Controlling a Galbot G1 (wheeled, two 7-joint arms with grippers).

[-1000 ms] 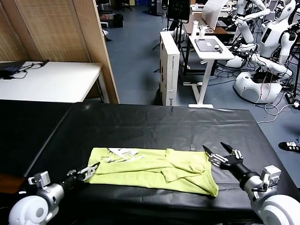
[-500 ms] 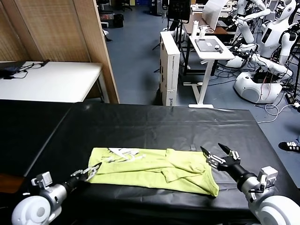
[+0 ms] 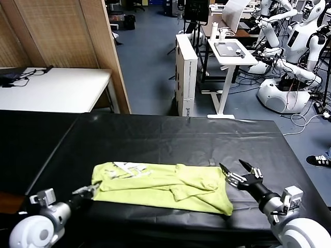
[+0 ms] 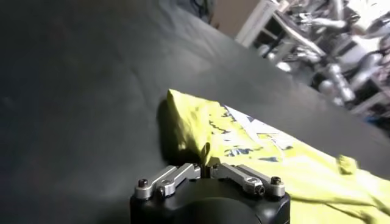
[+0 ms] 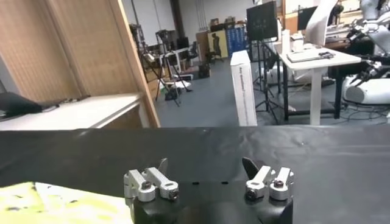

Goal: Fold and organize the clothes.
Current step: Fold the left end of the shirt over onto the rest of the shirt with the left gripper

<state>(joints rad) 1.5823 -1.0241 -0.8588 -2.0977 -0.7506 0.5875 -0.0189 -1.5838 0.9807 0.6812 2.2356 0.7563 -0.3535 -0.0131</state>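
The lime yellow-green T-shirt (image 3: 165, 186) lies folded into a long band across the near part of the black table (image 3: 170, 134). My left gripper (image 3: 91, 189) is at the shirt's left end. In the left wrist view it (image 4: 204, 165) is shut on a pinch of the shirt's edge (image 4: 201, 131), which is bunched up there. My right gripper (image 3: 231, 166) hovers open and empty just off the shirt's right end, its jaws spread wide in the right wrist view (image 5: 206, 167). A corner of the shirt (image 5: 49, 204) shows in that view too.
A white table (image 3: 57, 88) stands beyond the black table's far left corner. A white box (image 3: 186, 72), a small white desk (image 3: 230, 51) and other robots (image 3: 289, 62) stand farther back. The table's front edge runs just below the shirt.
My left gripper has closed on the shirt's left edge and drawn it left, so the whole shirt has slid left and bunched. My right gripper has moved a little left after it.
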